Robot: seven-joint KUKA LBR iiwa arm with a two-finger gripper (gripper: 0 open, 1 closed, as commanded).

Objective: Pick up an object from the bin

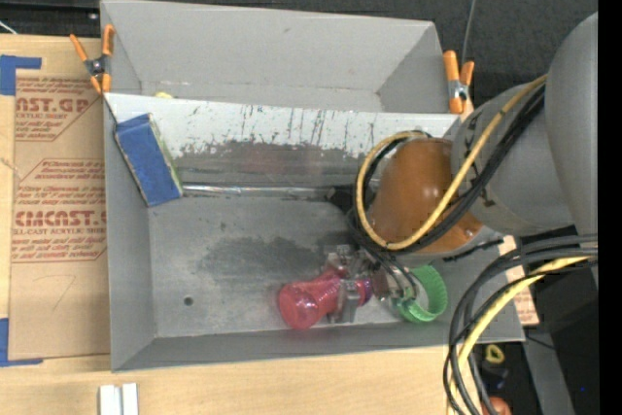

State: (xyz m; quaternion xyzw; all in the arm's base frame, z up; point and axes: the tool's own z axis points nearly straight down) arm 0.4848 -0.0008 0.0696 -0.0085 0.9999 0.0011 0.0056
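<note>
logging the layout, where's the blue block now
In the camera view, the blue block leans in the upper-left corner of the bin, far from the gripper at lower right.

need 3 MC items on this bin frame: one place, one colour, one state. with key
1. Where is the pink thing?
A) on the floor of the bin at the view's lower side, by the gripper
B) in the far left corner
C) outside the bin

2. The ring by the gripper is:
A) red
B) green
C) white

3. The blue block is:
A) flat in mid-floor
B) on top of the pink thing
C) askew at the left wall

Key: 1 A, it lies right beside the gripper, low in the view; 2 B, the ring is plainly green; 3 C, the block sits turned, against the left wall.
</note>
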